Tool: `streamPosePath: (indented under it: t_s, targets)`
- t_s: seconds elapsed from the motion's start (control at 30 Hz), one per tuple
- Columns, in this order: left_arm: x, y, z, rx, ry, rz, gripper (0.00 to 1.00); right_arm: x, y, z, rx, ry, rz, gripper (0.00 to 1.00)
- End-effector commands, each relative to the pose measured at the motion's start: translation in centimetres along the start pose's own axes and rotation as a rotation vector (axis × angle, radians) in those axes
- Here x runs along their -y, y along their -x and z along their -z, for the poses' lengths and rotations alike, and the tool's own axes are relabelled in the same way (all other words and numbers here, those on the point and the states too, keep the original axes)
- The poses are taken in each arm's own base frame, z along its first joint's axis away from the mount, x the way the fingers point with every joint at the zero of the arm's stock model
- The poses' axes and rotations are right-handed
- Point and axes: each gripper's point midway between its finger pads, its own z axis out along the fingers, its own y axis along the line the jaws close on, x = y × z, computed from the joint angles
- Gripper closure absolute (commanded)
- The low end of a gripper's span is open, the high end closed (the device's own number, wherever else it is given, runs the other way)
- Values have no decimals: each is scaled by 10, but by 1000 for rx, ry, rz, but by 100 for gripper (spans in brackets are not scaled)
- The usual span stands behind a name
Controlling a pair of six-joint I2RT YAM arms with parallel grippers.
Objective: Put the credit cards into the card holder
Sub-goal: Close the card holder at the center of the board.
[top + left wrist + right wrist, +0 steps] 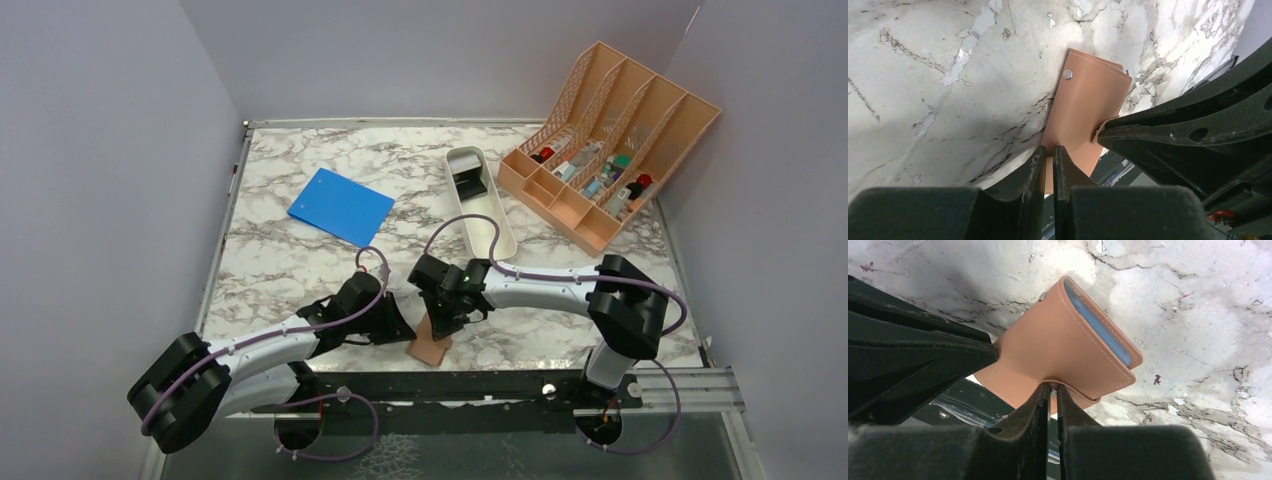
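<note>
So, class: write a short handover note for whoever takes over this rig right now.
Left pincer: shut on the holder's edge.
Right pincer: shut on its flap.
Holder: slightly open, at the table's near edge, between both arms.
Cards: dark and silver ones seem to lie in the white tray; none in a pincer.
Done: holder gripped by both.
Left: spread it open, fetch the cards, slot them in.

Card holder (1068, 340) is showing tan-brown with pale stitching, silver stud (1067, 74), pale blue inside. Desk (280, 260) is showing white marble, grey veining. Notebook (341, 206) is showing bright blue, tray (500, 225) white, lattice organiser (610, 140) peach.
</note>
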Motion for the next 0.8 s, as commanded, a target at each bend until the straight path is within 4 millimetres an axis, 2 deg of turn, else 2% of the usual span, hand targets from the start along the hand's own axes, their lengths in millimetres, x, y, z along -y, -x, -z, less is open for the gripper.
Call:
streamPosePath:
  t_s: [0.0,0.13,0.33,0.57,0.77]
  targets:
    - [10,2,0,-2,-43,-27,87,1,-10,-8,-11,-1,-10,87]
    - [8,1,0,-1,-37,-22,87,4,-16,-13,-11,-7,-15,87]
    - [9,1,1,0,-44,-23,87,20,-19,-16,-1,-79,-9,87]
    - [7,1,0,0,-33,-19,87,47,-39,-20,-3,-210,15,87]
    - [5,1,0,1,-24,-10,87,57,-56,-27,8,-310,41,87]
